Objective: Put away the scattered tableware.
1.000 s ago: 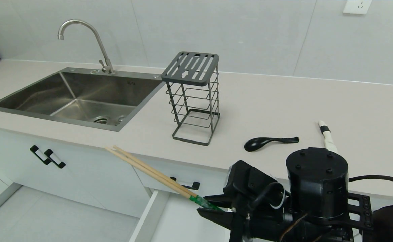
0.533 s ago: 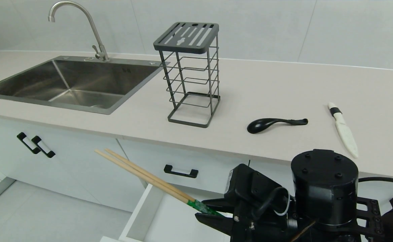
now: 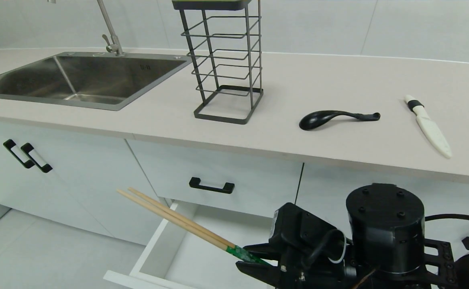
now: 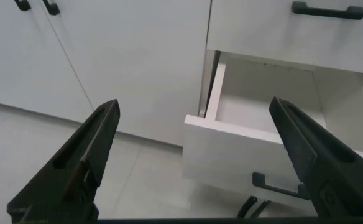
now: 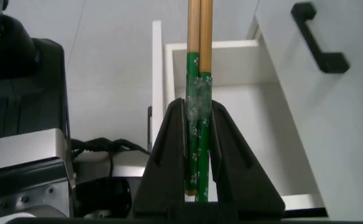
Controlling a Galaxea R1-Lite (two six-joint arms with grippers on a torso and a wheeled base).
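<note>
- Below the bench edge, the right pincer (image 3: 252,257) clamps the green ends of two wooden chopsticks (image 3: 178,220) near the open white drawer (image 3: 154,251).
- Left pincer (image 4: 194,102): jaws spread, empty.
- Pale bench (image 3: 298,84) carries black wire rack (image 3: 226,80), black curved spoon (image 3: 327,118), white knife (image 3: 429,126); steel sink (image 3: 78,76) alongside.

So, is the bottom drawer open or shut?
Open. The drawer juts out past the shut drawer above, its white inside showing. The right claw holds chopsticks.

Black right arm (image 3: 298,230): round screw-studded cap (image 3: 385,200), black cable (image 3: 455,217), tapered end effector (image 3: 243,258)
</note>
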